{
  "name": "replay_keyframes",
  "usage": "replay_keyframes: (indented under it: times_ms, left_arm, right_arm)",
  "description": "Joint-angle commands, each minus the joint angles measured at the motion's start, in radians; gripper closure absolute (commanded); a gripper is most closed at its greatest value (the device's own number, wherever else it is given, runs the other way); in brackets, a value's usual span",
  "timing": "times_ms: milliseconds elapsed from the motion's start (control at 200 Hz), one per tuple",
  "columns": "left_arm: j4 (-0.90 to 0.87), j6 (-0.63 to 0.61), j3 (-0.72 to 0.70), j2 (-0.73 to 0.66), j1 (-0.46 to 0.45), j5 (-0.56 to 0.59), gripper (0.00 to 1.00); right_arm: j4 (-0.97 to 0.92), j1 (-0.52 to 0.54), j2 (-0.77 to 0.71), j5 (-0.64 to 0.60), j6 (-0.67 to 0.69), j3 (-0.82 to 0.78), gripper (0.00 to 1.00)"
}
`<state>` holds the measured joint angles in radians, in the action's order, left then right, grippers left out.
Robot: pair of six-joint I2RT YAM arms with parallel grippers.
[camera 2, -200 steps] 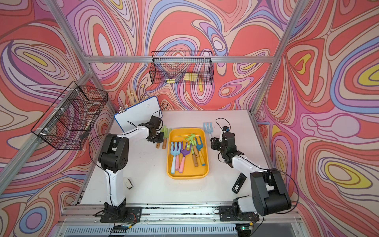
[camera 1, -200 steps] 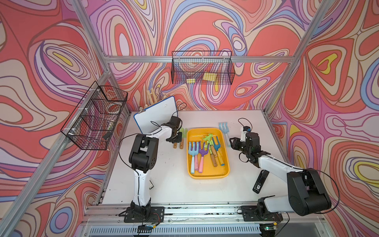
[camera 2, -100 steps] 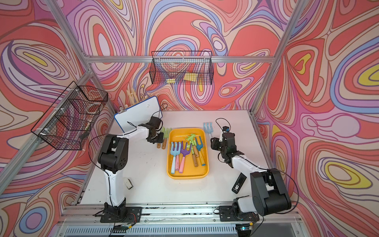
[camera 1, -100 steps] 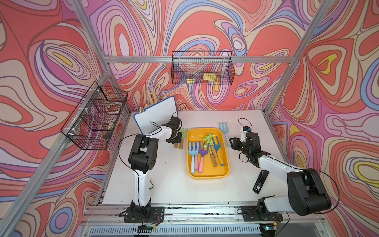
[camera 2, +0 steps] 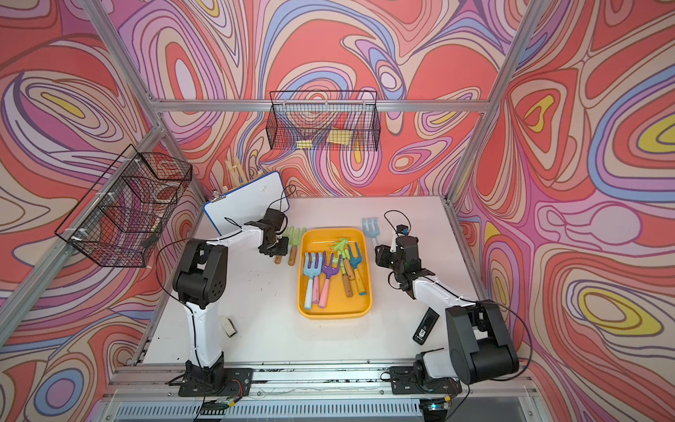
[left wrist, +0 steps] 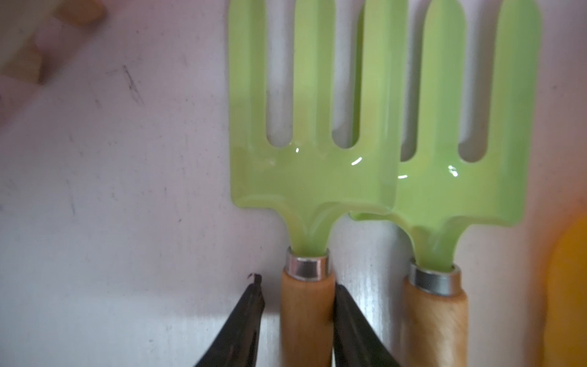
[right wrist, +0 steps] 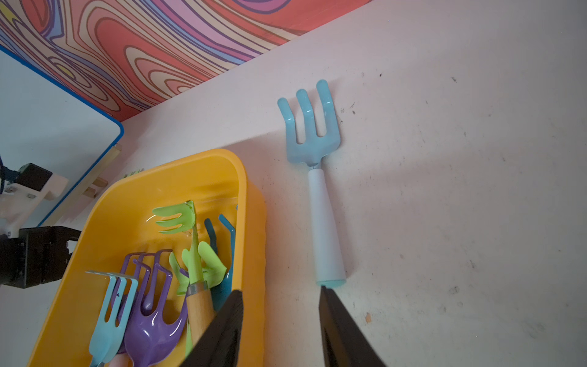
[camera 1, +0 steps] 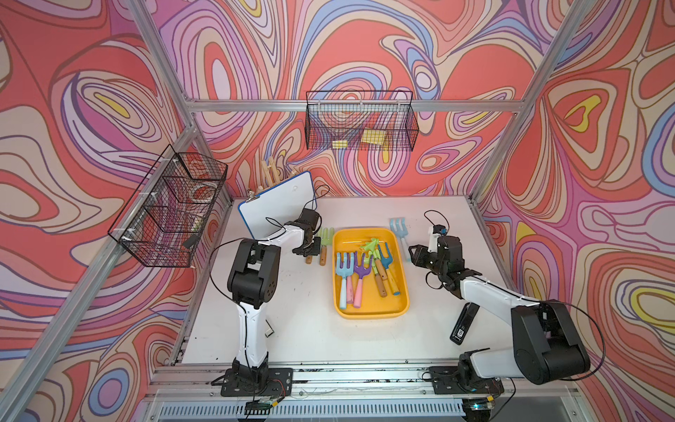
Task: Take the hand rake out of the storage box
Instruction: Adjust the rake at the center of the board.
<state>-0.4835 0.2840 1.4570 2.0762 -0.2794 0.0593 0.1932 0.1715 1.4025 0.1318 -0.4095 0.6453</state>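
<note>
- Jaws of the left gripper (left wrist: pixel 297 294) stand slightly apart astride the wooden handle of a green hand rake (left wrist: pixel 313 178), just behind its metal collar. One finger (left wrist: pixel 346 311) is against the wood, the other (left wrist: pixel 251 305) just clear of it.
- That rake lies flat on the table (left wrist: pixel 127 190), outside the storage box (camera 1: pixel 370 313), tines pointing away from the gripper.
- A second green rake (left wrist: pixel 460 190) lies just beside it on the box side, the two heads overlapping.
- The box sits between the two grippers and holds several coloured rakes (camera 1: pixel 361 270).
- The right gripper (right wrist: pixel 281 290) hovers with jaws apart and nothing between them. The box rim is just beside one fingertip, and the handle end of a pale blue rake (right wrist: pixel 324 222) is just ahead of the other.
</note>
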Motion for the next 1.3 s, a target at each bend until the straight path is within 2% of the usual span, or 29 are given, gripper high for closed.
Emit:
replay_keyframes:
  times_ms: [0, 220, 481, 576, 676, 751, 811, 1036, 1292]
  left_arm:
    - [-0.010, -0.005, -0.017, -0.035, 0.017, 0.020, 0.66]
    - [-0.003, 0.004, -0.031, -0.044, 0.027, 0.019, 0.76]
    - [0.003, 0.004, -0.038, -0.048, 0.031, 0.008, 0.76]
    - [0.011, 0.000, -0.045, -0.054, 0.032, -0.001, 0.68]
    - [0.027, -0.006, -0.061, -0.071, 0.031, -0.006, 0.53]
    - [0.041, -0.012, -0.080, -0.095, 0.031, -0.002, 0.36]
    - [0.066, -0.017, -0.106, -0.129, 0.030, 0.000, 0.30]
    - [0.158, -0.031, -0.222, -0.327, 0.000, 0.017, 0.29]
    - [0.259, 0.023, -0.417, -0.595, -0.110, 0.031, 0.33]
  right_arm:
    - [-0.005, -0.003, 0.001, 0.004, 0.008, 0.018, 0.56]
    - [-0.004, -0.003, 0.001, 0.003, 0.008, 0.016, 0.56]
    - [-0.005, -0.003, 0.001, 0.003, 0.009, 0.015, 0.56]
    - [-0.005, -0.002, 0.000, 0.003, 0.008, 0.016, 0.56]
    - [-0.004, -0.003, 0.002, 0.003, 0.008, 0.018, 0.56]
    - [-0.005, -0.003, 0.005, 0.006, 0.009, 0.020, 0.53]
    - [-0.009, -0.003, 0.006, 0.008, 0.010, 0.024, 0.53]
    - [-0.021, -0.003, 0.002, 0.014, 0.015, 0.031, 0.51]
    - [-0.117, 0.000, 0.086, 0.087, 0.057, 0.138, 0.53]
